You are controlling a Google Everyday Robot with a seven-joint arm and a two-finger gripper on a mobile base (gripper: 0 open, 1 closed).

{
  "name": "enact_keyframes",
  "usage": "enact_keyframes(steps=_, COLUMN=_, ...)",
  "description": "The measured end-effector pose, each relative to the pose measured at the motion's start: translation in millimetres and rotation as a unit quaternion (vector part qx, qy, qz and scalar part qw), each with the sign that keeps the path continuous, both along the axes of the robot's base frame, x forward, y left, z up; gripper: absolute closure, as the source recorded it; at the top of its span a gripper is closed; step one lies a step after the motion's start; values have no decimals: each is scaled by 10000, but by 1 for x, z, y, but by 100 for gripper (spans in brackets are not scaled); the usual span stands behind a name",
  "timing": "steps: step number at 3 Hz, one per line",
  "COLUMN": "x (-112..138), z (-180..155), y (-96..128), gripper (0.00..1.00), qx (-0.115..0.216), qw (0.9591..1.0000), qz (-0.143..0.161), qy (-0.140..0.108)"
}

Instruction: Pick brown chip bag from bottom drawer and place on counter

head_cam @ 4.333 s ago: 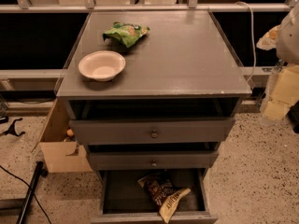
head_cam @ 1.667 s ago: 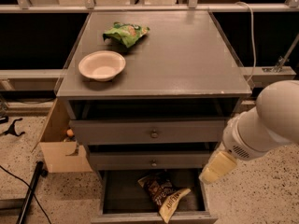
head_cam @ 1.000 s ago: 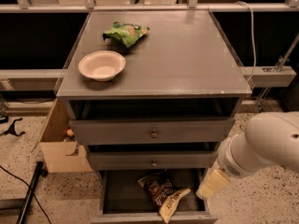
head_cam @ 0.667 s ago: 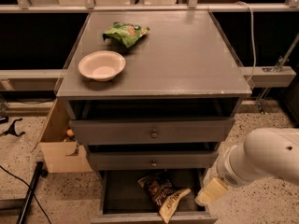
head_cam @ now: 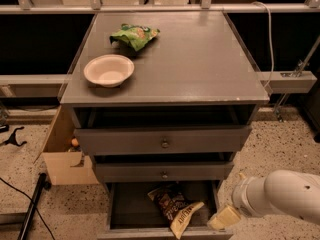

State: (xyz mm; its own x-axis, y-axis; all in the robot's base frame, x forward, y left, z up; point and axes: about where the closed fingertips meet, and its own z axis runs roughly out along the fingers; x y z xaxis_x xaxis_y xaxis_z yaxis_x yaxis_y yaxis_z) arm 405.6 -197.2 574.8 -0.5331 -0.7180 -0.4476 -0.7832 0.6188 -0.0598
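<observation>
The brown chip bag (head_cam: 175,207) lies in the open bottom drawer (head_cam: 130,214), dark brown with a tan end pointing to the front right. The counter (head_cam: 200,59) is the flat grey top of the cabinet. My gripper (head_cam: 223,218) shows as a cream-coloured end on a white arm (head_cam: 285,195) at the lower right. It is low beside the drawer's front right corner, just right of the bag and apart from it.
A white bowl (head_cam: 109,70) and a green bag (head_cam: 134,35) sit on the counter's left half. Two knobbed drawers (head_cam: 164,143) are above the bottom one. An open cardboard box (head_cam: 62,156) stands left of the cabinet. A black stand leg (head_cam: 31,209) lies on the floor.
My arm came in from the right and moved down and left, from beside the counter edge to the level of the bottom drawer. The bag, bowl and green bag have not moved.
</observation>
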Motion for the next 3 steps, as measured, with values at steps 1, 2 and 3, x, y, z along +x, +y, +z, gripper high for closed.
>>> enact_keyframes(steps=1, x=-1, z=3, y=1, gripper=0, qx=-23, qw=10000, qz=13, qy=16)
enact_keyframes(steps=2, x=2, z=-6, y=-1, gripper=0, qx=-183, qw=9998, qz=23, qy=-78)
enact_keyframes(steps=3, x=9, z=-29, y=1, gripper=0, qx=-188, qw=9997, qz=35, qy=-133)
